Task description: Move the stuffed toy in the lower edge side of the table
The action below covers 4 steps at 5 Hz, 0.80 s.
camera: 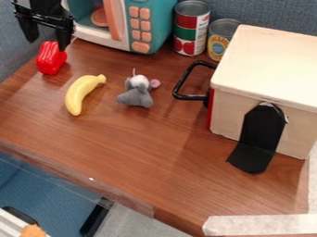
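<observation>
At the top left corner of the camera view hangs the black gripper, its two fingers spread apart with nothing held between them. It is above and just behind a red pepper. The stuffed toy, a grey mouse with a white patch and a pinkish ear, lies near the upper middle of the brown table. A gap separates it from the gripper, which is up and to its left.
A yellow banana lies left of the toy, and the red pepper farther left. Behind stand a toy microwave and two cans. A white box with a black handle occupies the right; the table's front edge runs diagonally below.
</observation>
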{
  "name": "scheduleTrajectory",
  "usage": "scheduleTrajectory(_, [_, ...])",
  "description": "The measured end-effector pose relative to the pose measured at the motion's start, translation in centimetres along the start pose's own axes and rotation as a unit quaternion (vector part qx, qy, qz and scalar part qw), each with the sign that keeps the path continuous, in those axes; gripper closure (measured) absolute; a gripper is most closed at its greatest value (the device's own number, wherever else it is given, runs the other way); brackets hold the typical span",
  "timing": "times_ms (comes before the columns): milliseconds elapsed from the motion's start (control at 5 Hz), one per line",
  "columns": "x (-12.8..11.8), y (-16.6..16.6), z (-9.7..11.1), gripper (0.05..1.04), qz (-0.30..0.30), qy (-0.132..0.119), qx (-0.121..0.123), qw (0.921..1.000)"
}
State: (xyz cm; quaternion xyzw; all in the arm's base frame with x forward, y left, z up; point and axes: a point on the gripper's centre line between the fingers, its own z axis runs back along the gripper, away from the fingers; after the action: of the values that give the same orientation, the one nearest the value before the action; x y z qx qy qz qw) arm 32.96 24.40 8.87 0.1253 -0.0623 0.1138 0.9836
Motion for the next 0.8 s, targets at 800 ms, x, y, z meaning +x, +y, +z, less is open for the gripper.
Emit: scheduleTrajectory(800, [-4.7, -12.7, 3.1, 0.084, -0.111, -0.009, -0.012, 0.9937])
